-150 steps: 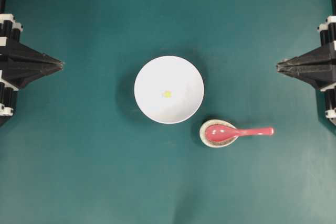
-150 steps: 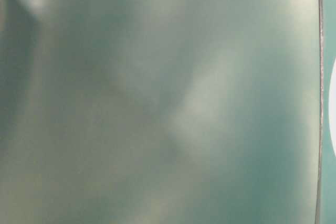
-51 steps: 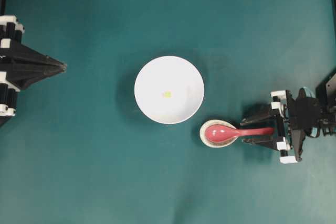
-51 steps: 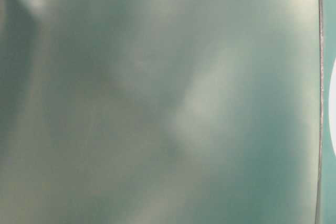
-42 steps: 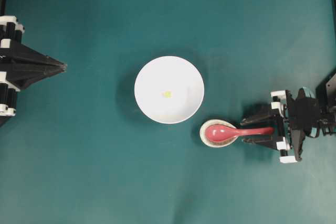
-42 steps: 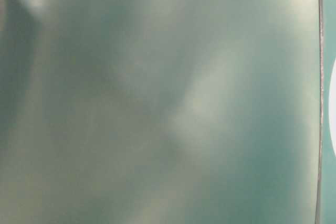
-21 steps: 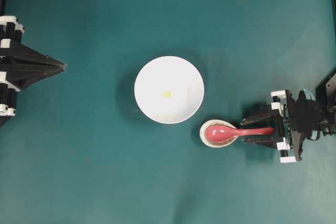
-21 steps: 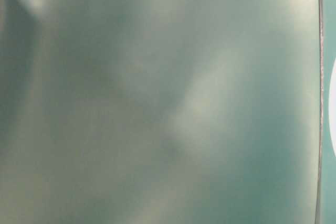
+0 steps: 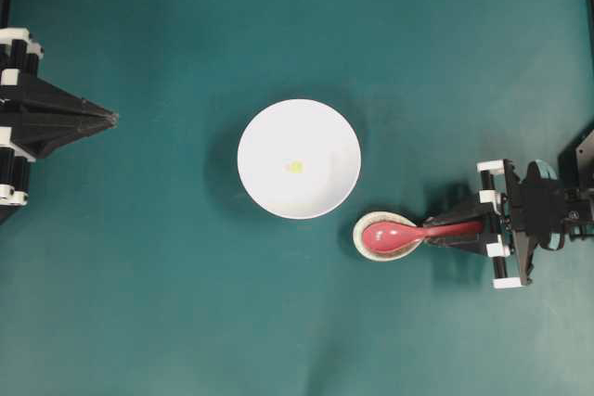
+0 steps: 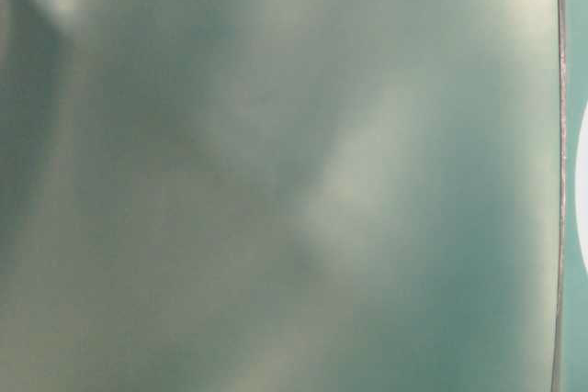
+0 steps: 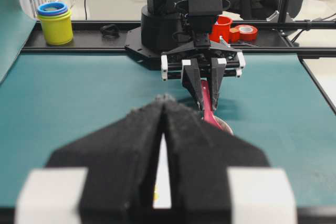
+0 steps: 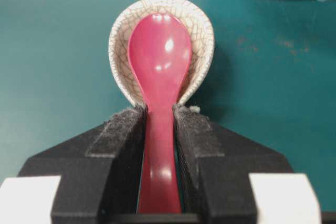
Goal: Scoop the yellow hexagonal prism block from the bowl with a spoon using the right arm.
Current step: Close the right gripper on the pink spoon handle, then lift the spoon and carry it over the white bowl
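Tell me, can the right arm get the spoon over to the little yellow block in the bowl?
Probably yes. The right gripper is shut on the spoon, and only bare mat lies between it and the open bowl, where the yellow block sits uncovered.

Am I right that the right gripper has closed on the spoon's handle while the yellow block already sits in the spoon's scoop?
Not quite. The overhead view shows the yellow block in the white bowl, not the scoop. The right gripper is indeed shut on the spoon handle, whose scoop lies on the spoon rest.
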### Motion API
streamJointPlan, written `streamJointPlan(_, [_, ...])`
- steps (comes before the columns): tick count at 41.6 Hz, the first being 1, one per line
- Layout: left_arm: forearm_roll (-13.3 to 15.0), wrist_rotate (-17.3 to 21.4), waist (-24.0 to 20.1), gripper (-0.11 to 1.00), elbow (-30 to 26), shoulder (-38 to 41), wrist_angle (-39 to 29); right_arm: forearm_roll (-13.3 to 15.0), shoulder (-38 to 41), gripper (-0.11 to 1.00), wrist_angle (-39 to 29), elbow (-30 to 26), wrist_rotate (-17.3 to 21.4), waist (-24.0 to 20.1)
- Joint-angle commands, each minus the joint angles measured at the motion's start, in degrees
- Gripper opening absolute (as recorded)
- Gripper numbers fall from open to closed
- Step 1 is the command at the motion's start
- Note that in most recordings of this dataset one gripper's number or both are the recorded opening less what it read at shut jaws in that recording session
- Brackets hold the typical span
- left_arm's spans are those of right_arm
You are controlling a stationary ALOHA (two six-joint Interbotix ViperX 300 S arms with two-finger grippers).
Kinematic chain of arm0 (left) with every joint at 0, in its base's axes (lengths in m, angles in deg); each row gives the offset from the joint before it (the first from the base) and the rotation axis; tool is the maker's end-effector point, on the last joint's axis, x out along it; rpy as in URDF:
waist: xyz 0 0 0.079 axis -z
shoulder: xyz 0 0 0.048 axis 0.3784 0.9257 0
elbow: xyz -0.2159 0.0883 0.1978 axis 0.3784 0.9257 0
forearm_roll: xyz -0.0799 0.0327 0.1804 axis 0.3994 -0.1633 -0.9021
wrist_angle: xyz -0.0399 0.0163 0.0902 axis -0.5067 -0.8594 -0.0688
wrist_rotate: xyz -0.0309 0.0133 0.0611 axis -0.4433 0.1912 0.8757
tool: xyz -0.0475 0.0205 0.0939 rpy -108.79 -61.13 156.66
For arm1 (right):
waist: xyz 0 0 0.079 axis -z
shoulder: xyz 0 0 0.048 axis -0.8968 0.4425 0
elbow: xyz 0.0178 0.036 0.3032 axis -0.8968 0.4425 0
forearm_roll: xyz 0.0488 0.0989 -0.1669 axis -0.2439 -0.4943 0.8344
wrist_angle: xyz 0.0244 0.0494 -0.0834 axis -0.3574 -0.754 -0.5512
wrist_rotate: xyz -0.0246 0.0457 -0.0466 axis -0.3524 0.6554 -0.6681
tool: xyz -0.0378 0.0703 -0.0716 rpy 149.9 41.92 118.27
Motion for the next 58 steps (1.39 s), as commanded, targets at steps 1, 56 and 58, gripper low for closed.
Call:
streamJointPlan(1, [-0.18, 0.09, 0.0, 0.0, -1.14, 0.53, 0.18, -0.09, -2.72, 0.23, -0.09, -0.26, -0.09, -0.18])
streamJointPlan(56, [-0.18, 0.09, 0.0, 0.0, -1.14, 0.7, 0.18, 0.97, -26.1, 0.23, -80.16, -34.1, -17.67, 34.28])
streamJointPlan(58, [-0.18, 0.09, -0.09, 0.0, -1.23, 0.7, 0.09, 0.97, -24.17, 0.23, -83.32, -36.04, -17.4, 34.89])
